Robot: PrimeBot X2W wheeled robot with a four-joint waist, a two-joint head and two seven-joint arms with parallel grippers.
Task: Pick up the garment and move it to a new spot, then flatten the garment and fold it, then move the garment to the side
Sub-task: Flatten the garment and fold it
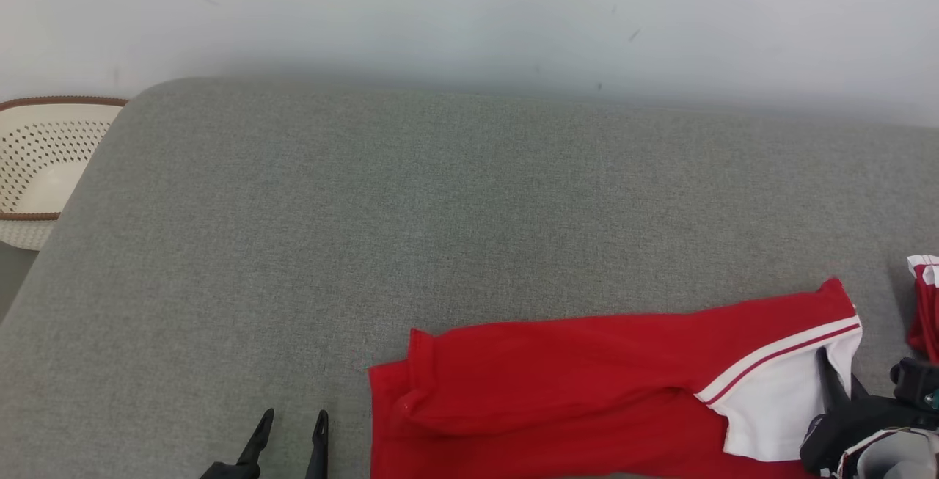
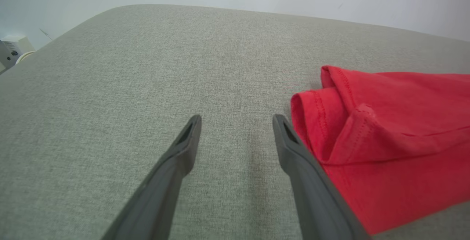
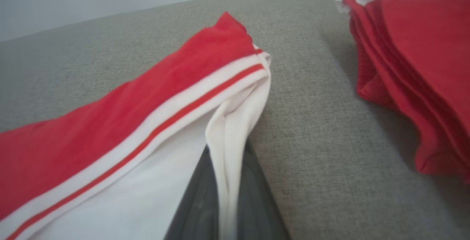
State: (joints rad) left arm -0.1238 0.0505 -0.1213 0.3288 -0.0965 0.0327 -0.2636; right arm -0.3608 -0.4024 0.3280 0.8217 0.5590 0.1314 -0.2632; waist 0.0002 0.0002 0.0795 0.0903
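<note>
Head view — basket (image 1: 45, 147) left, red stack (image 1: 926, 310) near garment (image 1: 587, 369).

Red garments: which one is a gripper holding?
The long garment with the white striped end, pinched by the right gripper; the stack at right lies free.

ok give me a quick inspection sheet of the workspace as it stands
surface: grey fabric surface, mostly bare
job's things: red garment with a white striped end, lying rumpled at the near right
clutter: stack of red garments to the right of it, apart from it
grippers: left gripper open over bare fabric beside the garment's hem; right gripper shut on the garment's white end
cables: nothing seen
surroundings: pale wall behind; perforated cream basket off the far left corner
</note>
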